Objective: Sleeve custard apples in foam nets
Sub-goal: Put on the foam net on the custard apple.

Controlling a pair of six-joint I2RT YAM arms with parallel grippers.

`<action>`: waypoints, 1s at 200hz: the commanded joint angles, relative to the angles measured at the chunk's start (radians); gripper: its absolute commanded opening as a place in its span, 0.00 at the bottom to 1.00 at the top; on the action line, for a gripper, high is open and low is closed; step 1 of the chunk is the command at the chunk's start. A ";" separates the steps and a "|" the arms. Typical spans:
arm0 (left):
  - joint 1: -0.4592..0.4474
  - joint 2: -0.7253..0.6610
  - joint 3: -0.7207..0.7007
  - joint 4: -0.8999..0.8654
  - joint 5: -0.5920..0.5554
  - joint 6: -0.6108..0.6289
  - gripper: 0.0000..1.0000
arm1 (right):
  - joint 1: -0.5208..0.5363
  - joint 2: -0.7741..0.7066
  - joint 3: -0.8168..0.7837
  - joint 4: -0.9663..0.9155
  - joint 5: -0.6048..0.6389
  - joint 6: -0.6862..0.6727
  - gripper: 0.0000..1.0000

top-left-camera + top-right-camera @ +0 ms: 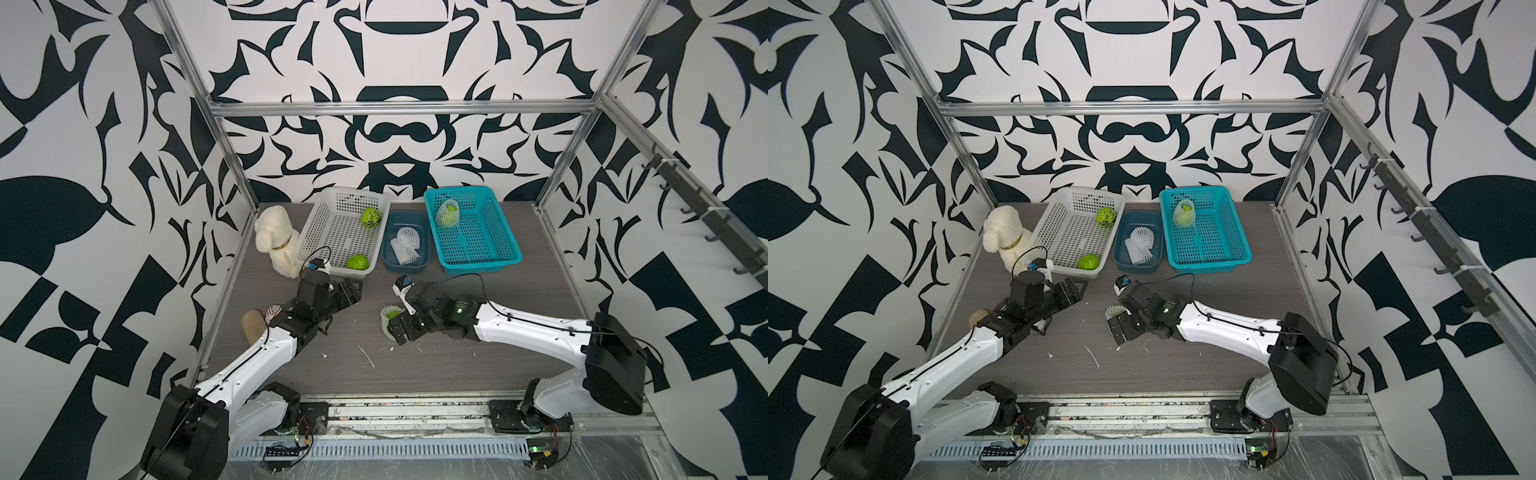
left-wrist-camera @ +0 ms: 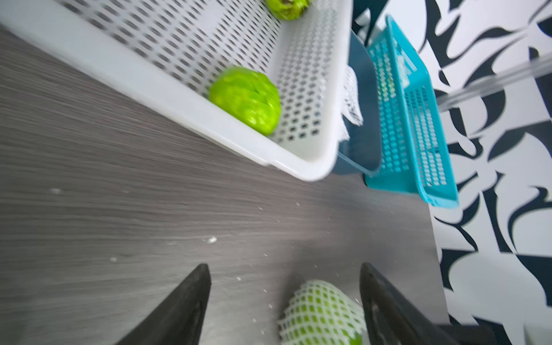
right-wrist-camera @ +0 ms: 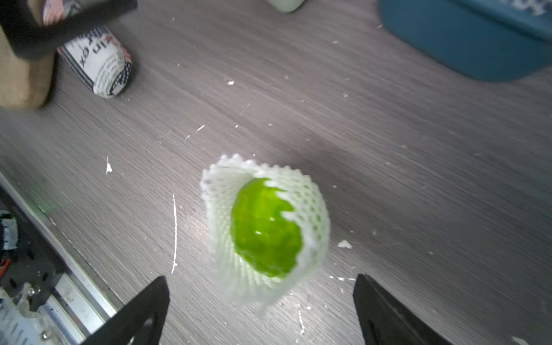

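A custard apple [image 3: 265, 227] lies on the table half inside a foam net [image 3: 310, 209], its green end showing. My right gripper [image 3: 261, 277] stands open just to the right of this sleeved fruit [image 1: 390, 316], its fingers clear of it. My left gripper [image 2: 283, 268] is open too, a short way left of the fruit in both top views [image 1: 352, 289]. Two bare custard apples [image 1: 370, 217] [image 1: 358, 262] lie in the white basket [image 1: 324, 232]. Another netted apple [image 1: 447, 213] stands in the teal basket [image 1: 478, 257]. Spare foam nets [image 1: 405, 245] fill the dark blue bin [image 1: 415, 266].
A white plush dog [image 1: 276, 241] sits left of the white basket. A tan object [image 1: 253, 326] and a printed can [image 3: 98, 68] lie by the left arm. White foam crumbs [image 1: 368, 357] are scattered on the grey table. Metal frame posts line both sides.
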State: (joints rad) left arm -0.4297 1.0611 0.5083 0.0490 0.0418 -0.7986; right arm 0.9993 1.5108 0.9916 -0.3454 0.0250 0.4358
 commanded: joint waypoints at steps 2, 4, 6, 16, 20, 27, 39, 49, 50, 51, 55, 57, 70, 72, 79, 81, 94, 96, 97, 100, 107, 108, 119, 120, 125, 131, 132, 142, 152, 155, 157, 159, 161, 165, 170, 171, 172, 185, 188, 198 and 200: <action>0.012 0.002 -0.025 0.024 0.015 -0.006 0.79 | 0.015 0.041 0.060 -0.043 0.057 -0.015 1.00; 0.014 0.004 -0.025 0.024 0.015 -0.005 0.79 | 0.015 0.045 0.062 -0.046 0.060 -0.015 1.00; 0.015 0.006 -0.024 0.025 0.017 -0.005 0.79 | 0.015 0.049 0.064 -0.048 0.065 -0.014 1.00; 0.018 0.013 -0.028 0.029 0.024 -0.005 0.79 | 0.016 0.068 0.075 -0.062 0.089 -0.010 1.00; 0.019 0.016 -0.030 0.032 0.027 -0.005 0.79 | 0.016 0.074 0.079 -0.065 0.095 -0.011 1.00; 0.020 0.020 -0.033 0.039 0.032 -0.008 0.79 | 0.017 0.085 0.083 -0.066 0.103 -0.011 1.00; 0.022 0.024 -0.038 0.052 0.039 -0.013 0.79 | 0.019 0.102 0.091 -0.062 0.111 -0.014 0.99; 0.022 0.029 -0.040 0.061 0.042 -0.017 0.79 | 0.022 0.114 0.095 -0.051 0.114 -0.014 0.95; 0.022 0.030 -0.041 0.062 0.042 -0.017 0.79 | 0.022 0.116 0.096 -0.050 0.115 -0.014 0.94; 0.022 0.031 -0.042 0.062 0.043 -0.017 0.79 | 0.022 0.117 0.096 -0.049 0.116 -0.014 0.94; 0.022 0.031 -0.042 0.066 0.045 -0.019 0.79 | 0.022 0.124 0.099 -0.044 0.116 -0.013 0.93; 0.022 0.032 -0.042 0.068 0.046 -0.019 0.79 | 0.022 0.126 0.100 -0.042 0.115 -0.014 0.92; 0.022 0.038 -0.045 0.077 0.049 -0.019 0.79 | 0.024 0.144 0.105 -0.032 0.112 -0.012 0.88; 0.022 0.039 -0.044 0.078 0.049 -0.018 0.79 | 0.025 0.145 0.104 -0.029 0.112 -0.012 0.88; 0.023 0.041 -0.045 0.082 0.052 -0.016 0.79 | 0.025 0.149 0.100 -0.016 0.110 -0.010 0.87; 0.023 0.042 -0.043 0.083 0.053 -0.015 0.79 | 0.027 0.150 0.098 -0.011 0.109 -0.009 0.86; 0.025 0.052 -0.041 0.086 0.063 -0.011 0.79 | 0.027 0.157 0.080 0.022 0.096 -0.003 0.86; 0.026 0.053 -0.041 0.086 0.065 -0.010 0.79 | 0.027 0.158 0.079 0.025 0.094 -0.003 0.86; 0.026 0.053 -0.041 0.086 0.066 -0.010 0.79 | 0.027 0.159 0.077 0.027 0.094 -0.003 0.86; 0.027 0.055 -0.040 0.087 0.070 -0.010 0.79 | 0.026 0.161 0.075 0.033 0.091 -0.001 0.86; 0.029 0.057 -0.040 0.090 0.076 -0.008 0.79 | 0.026 0.167 0.068 0.044 0.087 0.003 0.86; 0.030 0.057 -0.040 0.090 0.078 -0.008 0.79 | 0.026 0.168 0.067 0.045 0.086 0.002 0.86; 0.034 0.058 -0.043 0.095 0.084 -0.008 0.79 | 0.026 0.178 0.057 0.062 0.080 0.006 0.86; 0.034 0.059 -0.042 0.096 0.084 -0.008 0.79 | 0.027 0.180 0.056 0.062 0.080 0.006 0.87; 0.035 0.059 -0.045 0.098 0.086 -0.010 0.79 | 0.027 0.185 0.051 0.067 0.078 0.008 0.87; 0.037 0.057 -0.048 0.101 0.088 -0.009 0.79 | 0.027 0.193 0.050 0.071 0.074 0.009 0.88; 0.037 0.057 -0.048 0.101 0.088 -0.009 0.79 | 0.026 0.195 0.050 0.071 0.074 0.009 0.88; 0.040 0.054 -0.053 0.104 0.090 -0.011 0.78 | 0.027 0.206 0.050 0.072 0.065 0.012 0.90; 0.044 0.051 -0.056 0.107 0.091 -0.013 0.79 | 0.026 0.214 0.050 0.073 0.060 0.012 0.91; 0.045 0.050 -0.057 0.107 0.093 -0.013 0.78 | 0.027 0.216 0.049 0.072 0.060 0.012 0.92; 0.045 0.050 -0.058 0.108 0.092 -0.012 0.78 | 0.027 0.217 0.048 0.072 0.059 0.014 0.92; 0.046 0.048 -0.060 0.109 0.092 -0.013 0.78 | 0.027 0.219 0.048 0.072 0.059 0.014 0.93; 0.046 0.047 -0.059 0.109 0.094 -0.014 0.78 | 0.026 0.219 0.048 0.072 0.059 0.015 0.93; 0.047 0.046 -0.061 0.109 0.093 -0.014 0.78 | 0.027 0.219 0.048 0.072 0.058 0.016 0.93; 0.048 0.043 -0.062 0.110 0.094 -0.014 0.78 | 0.026 0.222 0.048 0.071 0.058 0.017 0.94; 0.048 0.043 -0.062 0.110 0.093 -0.014 0.78 | 0.027 0.221 0.048 0.071 0.059 0.016 0.94; 0.048 0.042 -0.063 0.110 0.093 -0.014 0.78 | 0.027 0.221 0.047 0.071 0.059 0.016 0.94; 0.050 0.038 -0.066 0.112 0.095 -0.016 0.78 | 0.026 0.216 0.052 0.063 0.065 0.017 0.96; 0.051 0.036 -0.068 0.112 0.094 -0.016 0.78 | 0.027 0.214 0.054 0.060 0.068 0.017 0.96; 0.052 0.032 -0.071 0.112 0.093 -0.017 0.78 | 0.027 0.204 0.062 0.044 0.078 0.018 0.97; 0.052 0.031 -0.072 0.112 0.094 -0.017 0.78 | 0.027 0.202 0.063 0.040 0.081 0.018 0.98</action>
State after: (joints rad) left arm -0.3843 1.1126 0.4580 0.1463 0.1211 -0.8154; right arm 1.0210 1.7473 1.0416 -0.2939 0.0891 0.4442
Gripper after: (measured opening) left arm 0.783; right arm 0.964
